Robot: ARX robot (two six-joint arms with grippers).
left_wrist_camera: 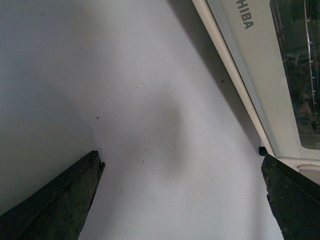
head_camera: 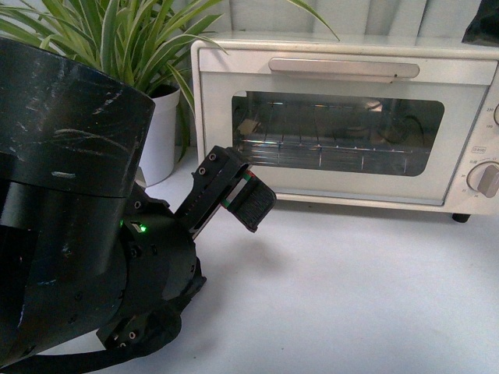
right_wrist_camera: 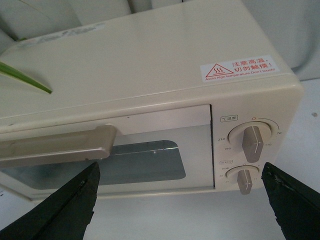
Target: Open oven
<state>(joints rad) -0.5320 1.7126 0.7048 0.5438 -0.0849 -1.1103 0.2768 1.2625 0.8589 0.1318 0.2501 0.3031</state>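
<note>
The cream-white oven (head_camera: 343, 70) stands at the back of the white table, door shut, its long bar handle (head_camera: 343, 68) across the top of the door and the wire rack (head_camera: 312, 144) behind the glass. My left gripper (head_camera: 242, 195) is open and empty, low in front of the oven's left part, a little short of the door. In the left wrist view the open gripper (left_wrist_camera: 182, 200) hangs over bare table beside the oven's lower door edge (left_wrist_camera: 250, 75). My right gripper (right_wrist_camera: 180, 200) is open and empty, above and in front of the oven (right_wrist_camera: 150, 65), near its handle (right_wrist_camera: 55, 145) and knobs (right_wrist_camera: 252, 142).
A green plant in a white pot (head_camera: 160, 132) stands left of the oven. My left arm's black body (head_camera: 70, 218) fills the left of the front view. White table (head_camera: 351, 296) lies in front of the oven.
</note>
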